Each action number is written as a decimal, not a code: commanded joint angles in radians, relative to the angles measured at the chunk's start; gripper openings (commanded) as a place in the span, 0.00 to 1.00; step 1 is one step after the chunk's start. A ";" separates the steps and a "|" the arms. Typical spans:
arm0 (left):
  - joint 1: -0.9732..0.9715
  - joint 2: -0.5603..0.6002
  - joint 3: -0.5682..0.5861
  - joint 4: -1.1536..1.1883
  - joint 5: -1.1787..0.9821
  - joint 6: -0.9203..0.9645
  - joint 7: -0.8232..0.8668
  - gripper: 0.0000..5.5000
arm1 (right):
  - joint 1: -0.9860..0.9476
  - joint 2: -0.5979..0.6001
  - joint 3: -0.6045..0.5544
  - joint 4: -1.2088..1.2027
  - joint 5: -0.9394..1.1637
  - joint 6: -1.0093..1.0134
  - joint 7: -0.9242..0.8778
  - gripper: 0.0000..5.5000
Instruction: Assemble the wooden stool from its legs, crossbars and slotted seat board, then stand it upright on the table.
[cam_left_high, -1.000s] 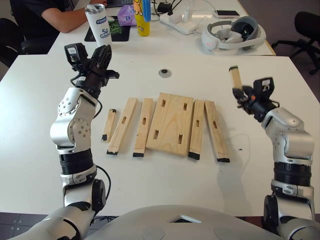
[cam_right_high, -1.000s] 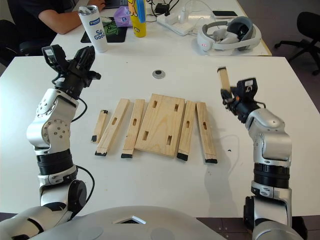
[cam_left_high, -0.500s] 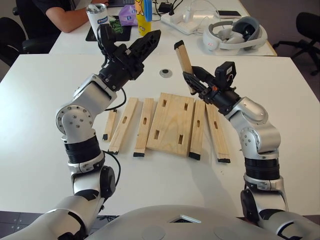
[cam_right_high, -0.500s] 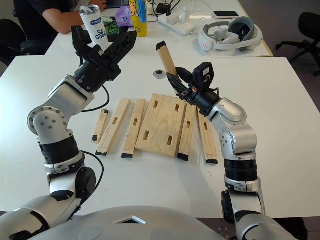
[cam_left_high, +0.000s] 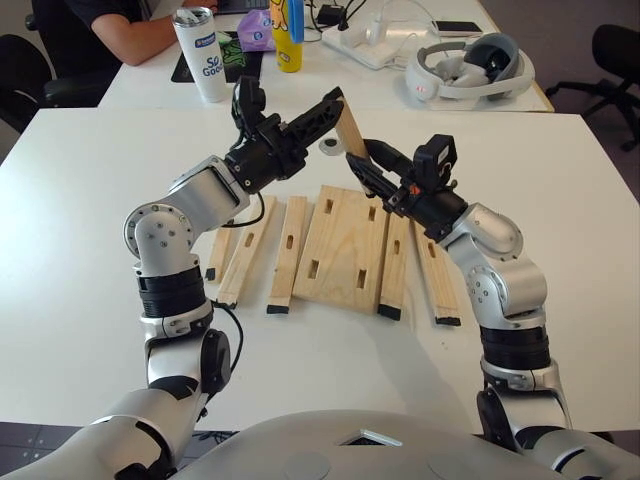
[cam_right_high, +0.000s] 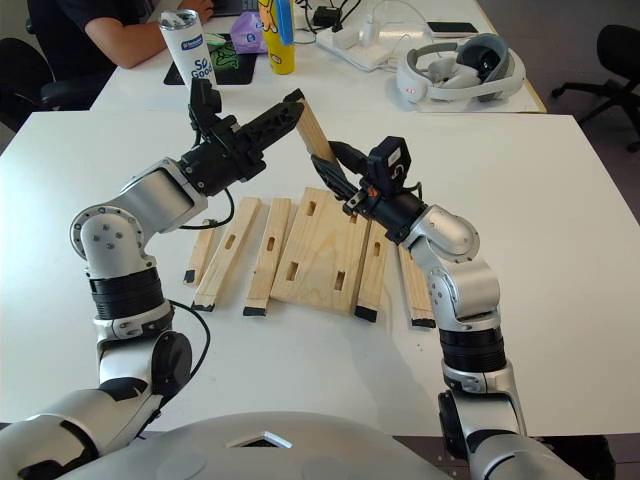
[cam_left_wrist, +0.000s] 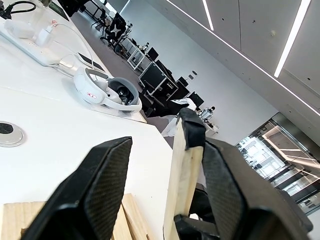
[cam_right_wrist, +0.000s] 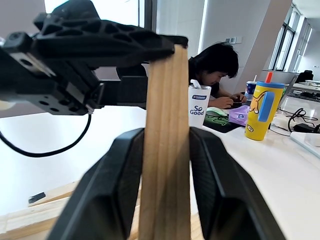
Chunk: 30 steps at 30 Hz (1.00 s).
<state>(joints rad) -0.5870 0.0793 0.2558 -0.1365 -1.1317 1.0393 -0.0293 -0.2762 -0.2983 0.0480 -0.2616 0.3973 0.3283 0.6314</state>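
Note:
My right gripper (cam_left_high: 372, 168) is shut on the lower part of a short wooden crossbar (cam_left_high: 351, 133) and holds it tilted in the air over the far edge of the slotted seat board (cam_left_high: 345, 245). My left gripper (cam_left_high: 325, 110) is open around the crossbar's black-tipped upper end (cam_left_wrist: 192, 127). One finger (cam_left_wrist: 225, 190) lies against the wood and the other (cam_left_wrist: 102, 190) stands well off it. In the right wrist view the right gripper's fingers (cam_right_wrist: 122, 170) clamp the crossbar (cam_right_wrist: 167, 90). Four slotted legs (cam_left_high: 246, 248) (cam_left_high: 288, 250) (cam_left_high: 394, 255) (cam_left_high: 432, 262) lie flat beside the board. A second short crossbar (cam_left_high: 218, 248) lies at the far left.
On the table behind stand a white tumbler (cam_left_high: 200, 55) and a yellow cup (cam_left_high: 287, 35), with a power strip (cam_left_high: 360, 45) and a headset (cam_left_high: 470, 65) further right. White tabletop (cam_left_high: 70, 250) spreads on both sides of the parts and in front of them.
The right gripper carried the crossbar from the right side inward to above the board. The left gripper swung in from the left and now has its fingers around the crossbar's upper end.

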 joint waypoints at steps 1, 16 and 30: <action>-0.010 0.002 -0.010 -0.002 -0.001 0.010 0.024 0.45 | 0.010 -0.018 0.017 -0.003 -0.032 -0.030 0.009 0.24; -0.002 0.020 -0.037 -0.022 0.017 0.004 0.035 0.11 | -0.009 0.000 0.011 0.023 -0.058 -0.057 -0.013 0.24; 0.117 0.032 -0.066 -0.188 0.176 -0.124 0.077 0.08 | 0.054 -0.092 0.025 0.172 -0.204 0.004 -0.079 0.38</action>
<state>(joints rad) -0.5265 0.1016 0.2048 -0.2586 -0.9811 0.9153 0.0236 -0.2468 -0.3446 0.0950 -0.1542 0.2390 0.3282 0.5814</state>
